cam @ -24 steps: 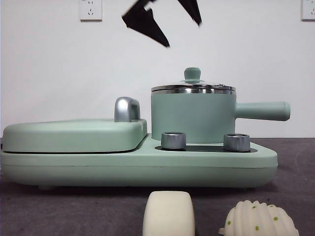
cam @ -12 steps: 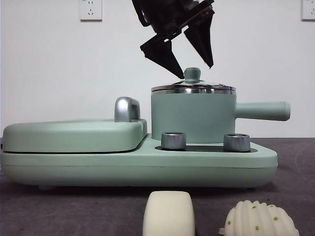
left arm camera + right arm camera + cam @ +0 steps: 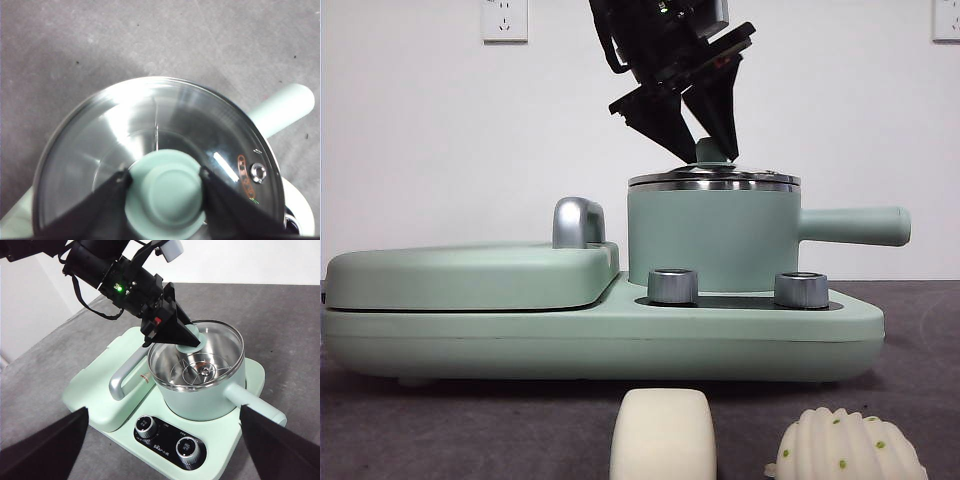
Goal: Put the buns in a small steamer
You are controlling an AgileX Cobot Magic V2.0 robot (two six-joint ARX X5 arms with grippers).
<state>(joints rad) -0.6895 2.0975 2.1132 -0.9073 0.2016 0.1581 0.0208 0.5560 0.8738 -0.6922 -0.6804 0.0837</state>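
- Sitting untouched on the grey table: both buns, the smooth block bun (image 3: 663, 433) and the ribbed bun (image 3: 847, 447) with green dots, side by side in front of the cooker base (image 3: 600, 335). Neither is in the pot, so the loading part of the task has not begun.
- Small steamer (image 3: 712, 236) stands on the base behind the two knobs (image 3: 673, 285), side handle (image 3: 852, 225) pointing away from the flat grill cover (image 3: 470, 273). Glass lid (image 3: 150, 145) rests on the steel rim; pot closed.
- Left gripper (image 3: 165, 187) is down on the lid knob (image 3: 167, 189), a jaw against each side. Judged: clamped on the knob, lid not yet lifted.
- Right gripper (image 3: 160, 450) hangs high above the cooker, jaws spread wide, holding nothing.
- Remaining, by my reading: lift lid clear, place each bun inside, possibly re-cover. Progress: very early.
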